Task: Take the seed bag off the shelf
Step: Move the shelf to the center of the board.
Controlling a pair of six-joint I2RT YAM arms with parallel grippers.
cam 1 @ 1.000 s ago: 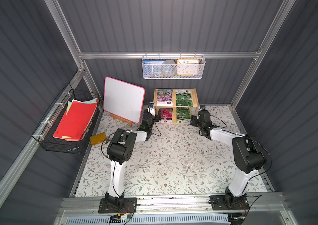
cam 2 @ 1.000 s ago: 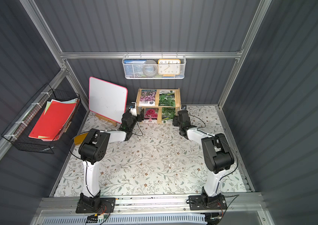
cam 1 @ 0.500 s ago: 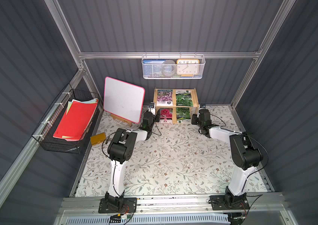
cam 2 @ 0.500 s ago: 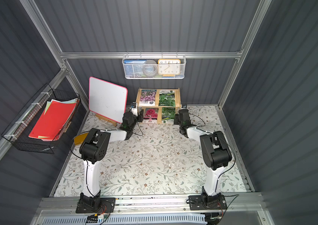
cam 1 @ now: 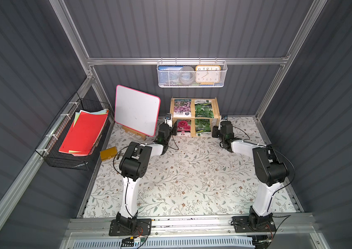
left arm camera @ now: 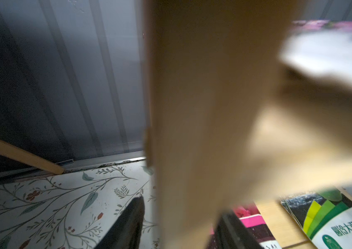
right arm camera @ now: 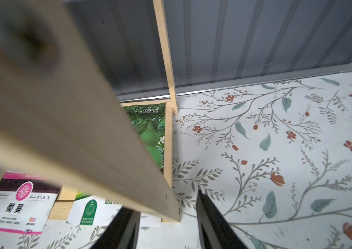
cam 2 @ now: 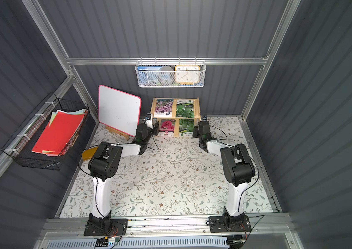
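Left end effector (left arm camera: 182,205) and right end effector (right arm camera: 164,201) sit part-open astride the shelf (cam 1: 193,118) sides, grip unclear; tugging now could tip it, spilling seed bags (cam 1: 183,127).

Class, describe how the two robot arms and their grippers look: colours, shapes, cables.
The left arm and right arm match: white tapered links, bulky black joints, black bases on a silver rail. Thin black cables loop along each. The left gripper and right gripper carry flat, black, pointed fingers.

Test booth, corrugated grey walls (cam 1: 170,28), aluminium frame (cam 1: 188,61)
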